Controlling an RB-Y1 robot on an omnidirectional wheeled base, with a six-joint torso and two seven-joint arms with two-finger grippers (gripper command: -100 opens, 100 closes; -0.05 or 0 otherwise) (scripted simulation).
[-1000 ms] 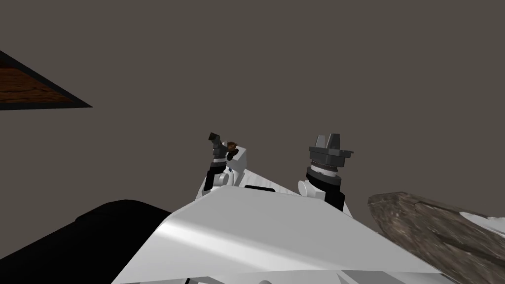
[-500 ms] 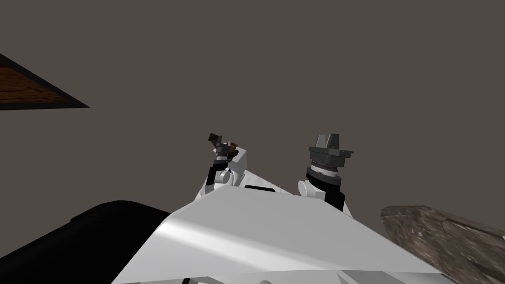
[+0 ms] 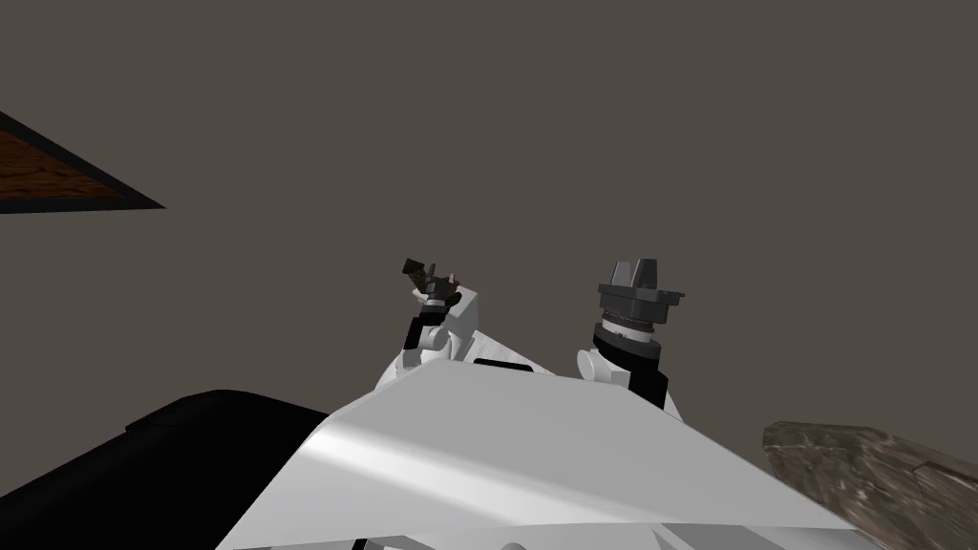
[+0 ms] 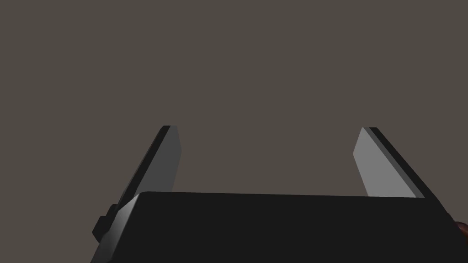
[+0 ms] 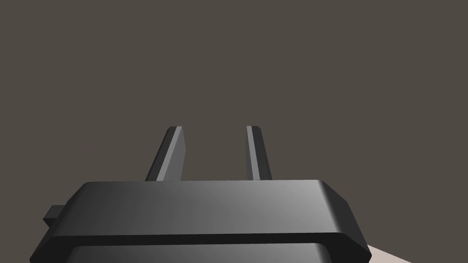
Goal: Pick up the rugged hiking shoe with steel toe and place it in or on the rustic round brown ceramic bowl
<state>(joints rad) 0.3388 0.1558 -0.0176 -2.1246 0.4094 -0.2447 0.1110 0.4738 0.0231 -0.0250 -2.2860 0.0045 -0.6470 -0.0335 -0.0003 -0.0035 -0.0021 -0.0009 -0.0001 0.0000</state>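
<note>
head, left wrist and right wrist views. the left tool (image 4: 267,130) is released: its two thin, light grey, blade-like fingers (image 4: 167,160) stand wide apart with nothing between them, facing a flat grey-brown plane (image 3: 573,115). the right tool (image 5: 214,128) is raised alongside, well apart from the left. its fingers are drawn in to a narrow gap and grip nothing.

a small brown object (image 3: 447,284) sits just beside the left tool's dark body in the head view. it is too small to make out, but is judged to be the hiking shoe, which would put it at the tool's flank and not between the fingers.

a dark-framed panel of reddish-brown wood (image 3: 38,177) lies far off on the left side. a rough, mottled grey-brown slab (image 3: 879,477) lies low on the right side. a black area (image 3: 143,468) lies low on the left.

handling, as a judgement: a steel-toed shoe should be fairly heavy and weighted toward the toe, with a stiff sole and a softer collar. the hard, rounded toe cap may slip between thin blades. a hold across the upper at mid-foot, or over the heel collar, seems safer. held by the collar alone, the shoe would probably hang toe-down.
</note>
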